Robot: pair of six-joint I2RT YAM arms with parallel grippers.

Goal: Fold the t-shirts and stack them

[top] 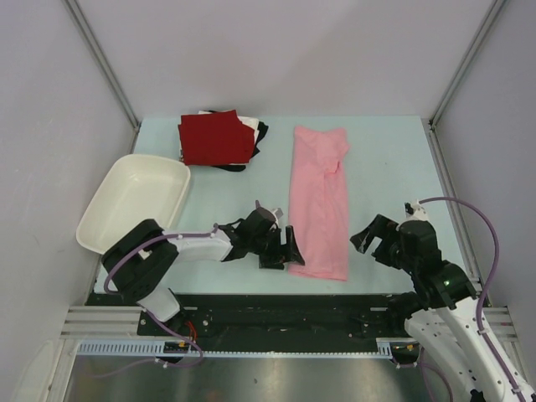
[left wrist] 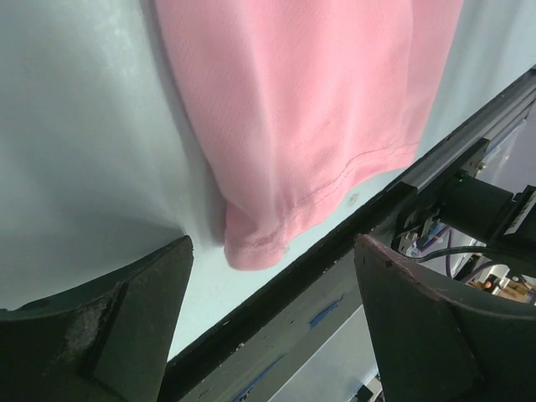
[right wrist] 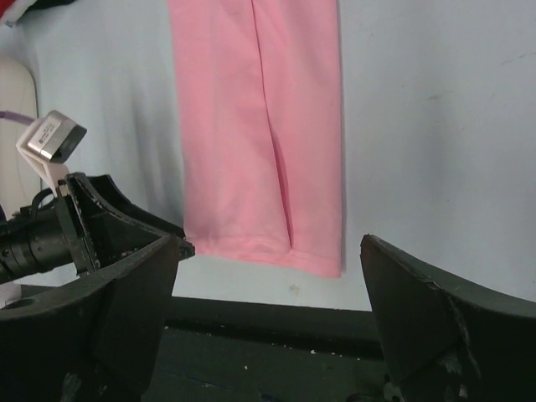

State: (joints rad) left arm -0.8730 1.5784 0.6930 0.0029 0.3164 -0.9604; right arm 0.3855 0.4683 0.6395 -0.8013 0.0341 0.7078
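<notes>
Now: pink t-shirt (top: 319, 201) lies long axis away from the arms; near hem corner just beside spread left fingers (left wrist: 109, 327); right fingers (right wrist: 435, 318) spread too, farther off.

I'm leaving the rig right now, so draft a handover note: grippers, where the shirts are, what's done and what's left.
Left gripper: open, empty, at the pink t-shirt's near left corner.
Right gripper: open, empty, right of that shirt, not touching it.
Pink t-shirt lies mid-table, folded lengthwise into a strip.
Folded at the far edge: dark red t-shirt on top, a white one and a black one beneath.
Done: lengthwise fold.
Left: fold pink crosswise, set it on the dark red t-shirt.
</notes>
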